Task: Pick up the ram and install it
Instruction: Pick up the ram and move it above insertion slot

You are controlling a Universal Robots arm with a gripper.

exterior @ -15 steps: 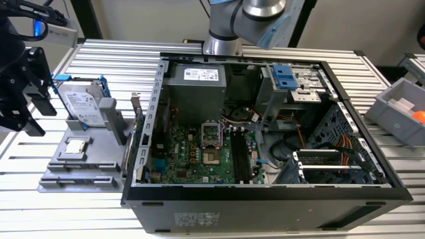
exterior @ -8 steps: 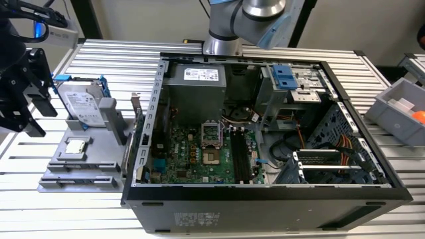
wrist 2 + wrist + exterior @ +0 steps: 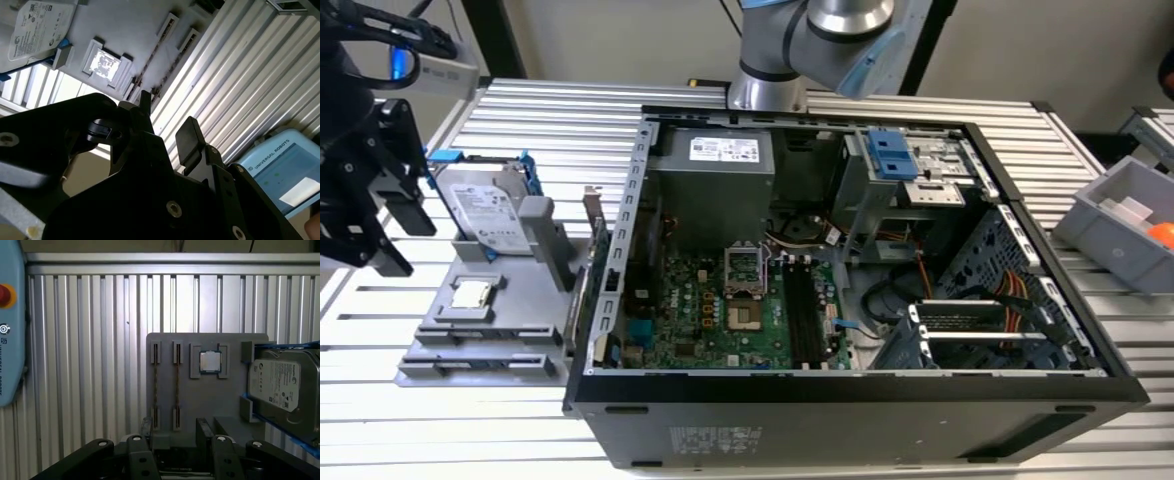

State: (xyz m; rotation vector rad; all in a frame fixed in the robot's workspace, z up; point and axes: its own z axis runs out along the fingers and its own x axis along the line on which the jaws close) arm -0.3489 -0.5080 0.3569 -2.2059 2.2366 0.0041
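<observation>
The hand (image 3: 176, 432) is open and holds nothing. In both wrist views its two dark fingers (image 3: 148, 427) stand apart with bare gap between them. In the exterior view it hangs at the exterior view's left, above the table (image 3: 560, 110) and just beside the grey holder tray (image 3: 210, 400), well apart from the computer case (image 3: 854, 400).

In the first wrist view the open fingers line up on either side of the ram (image 3: 176, 390). It is a thin dark strip standing on edge between two small brackets of the tray. Nothing touches it, and the hand looks to be above it rather than around it. A second stick (image 3: 155, 390) of the same kind stands in the next pair of brackets, on the side away from the processor chip (image 3: 209, 361). The chip lies flat in its own pocket, and beyond it the hard drive (image 3: 280, 385) rests in its blue frame at the tray's far end.

Inside the case, which lies open on its side at the middle of the exterior view, the long dark memory slots (image 3: 803, 315) run beside the processor socket. As far as I can tell they hold no stick.

By my reading the task is at its very start. The hand is lined up for the pick, but the ram is not yet gripped or lifted. The carry to the case and the seating in a slot are all left to do.
</observation>
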